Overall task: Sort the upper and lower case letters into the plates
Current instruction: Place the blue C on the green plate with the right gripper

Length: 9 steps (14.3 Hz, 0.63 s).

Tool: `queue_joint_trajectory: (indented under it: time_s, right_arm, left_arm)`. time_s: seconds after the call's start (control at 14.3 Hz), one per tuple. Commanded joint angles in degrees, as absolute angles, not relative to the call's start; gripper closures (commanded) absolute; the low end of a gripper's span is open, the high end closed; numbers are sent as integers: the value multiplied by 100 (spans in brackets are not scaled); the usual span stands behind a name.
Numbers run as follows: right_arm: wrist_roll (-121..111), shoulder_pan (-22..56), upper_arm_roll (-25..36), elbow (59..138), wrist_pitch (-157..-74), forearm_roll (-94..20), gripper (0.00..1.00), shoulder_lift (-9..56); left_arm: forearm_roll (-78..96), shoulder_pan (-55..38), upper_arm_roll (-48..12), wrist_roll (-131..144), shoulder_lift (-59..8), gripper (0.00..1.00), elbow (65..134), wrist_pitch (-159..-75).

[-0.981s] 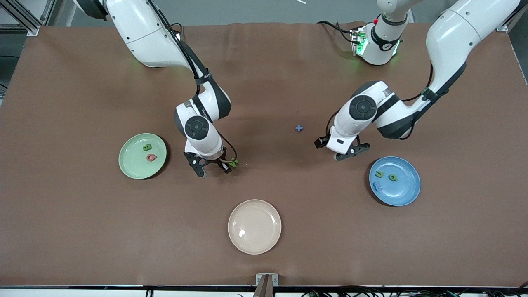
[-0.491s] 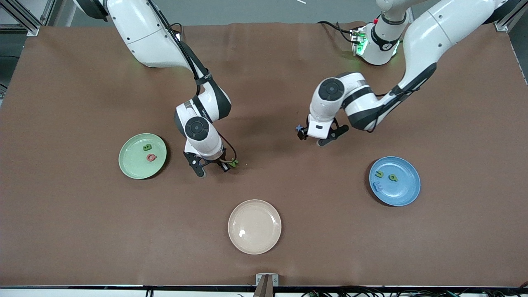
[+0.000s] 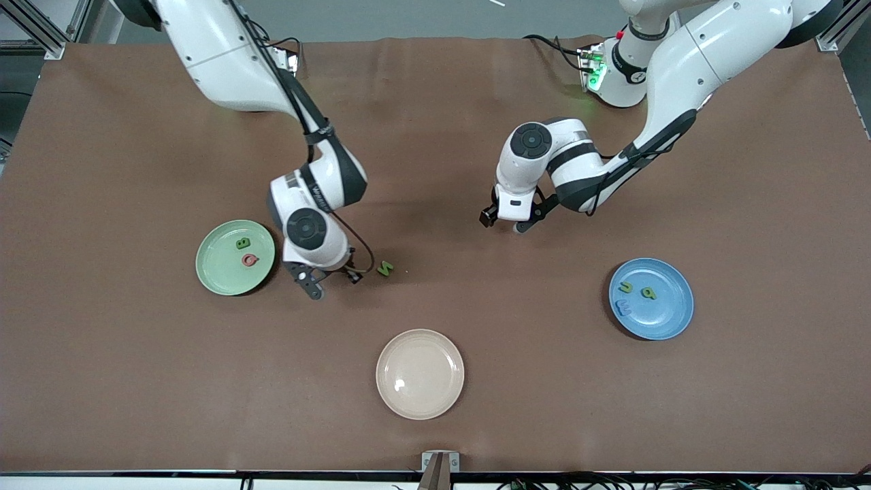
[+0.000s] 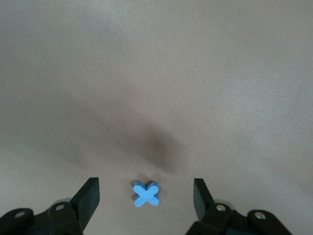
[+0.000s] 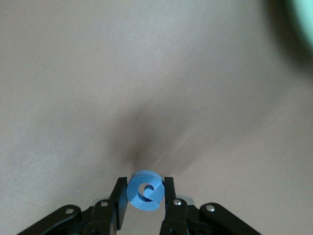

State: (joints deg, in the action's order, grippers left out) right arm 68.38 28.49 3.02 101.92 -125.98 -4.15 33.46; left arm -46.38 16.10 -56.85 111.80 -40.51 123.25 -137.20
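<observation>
While green plate (image 3: 216, 272) holds two letters, blue plate (image 3: 670, 320) three, right fingers (image 5: 120, 201) pinch a blue letter (image 5: 145, 191).

Pale green plate (image 3: 216, 273): flat, two letters; medium blue plate (image 3: 670, 320): three letters (both lay well apart).

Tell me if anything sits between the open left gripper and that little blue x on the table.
Nothing visible does. The left gripper is open and hangs over the blue x, which lies flat on bare table between the two fingers in the left wrist view. No other letter or plate is near it.
</observation>
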Motion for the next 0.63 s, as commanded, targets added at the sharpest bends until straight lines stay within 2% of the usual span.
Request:
queue_joint_trajectory:
  time_s: [0.0, 0.28, 0.56]
  right_arm:
    - [5821, 2331, 263, 10677, -12164, -326, 99, 2568]
    - [4679, 1698, 264, 11187, -12304, -70, 99, 2198]
    - [3458, 1048, 264, 12048, -13322, -70, 99, 2110]
  left_arm:
    - [-4974, 1407, -5538, 11618, -4025, 22, 12393, -13843]
    - [-5027, 985, -5230, 11891, -4025, 26, 12375, -13913]
    - [-5220, 765, -5081, 12190, -4078, 33, 12384, -14027]
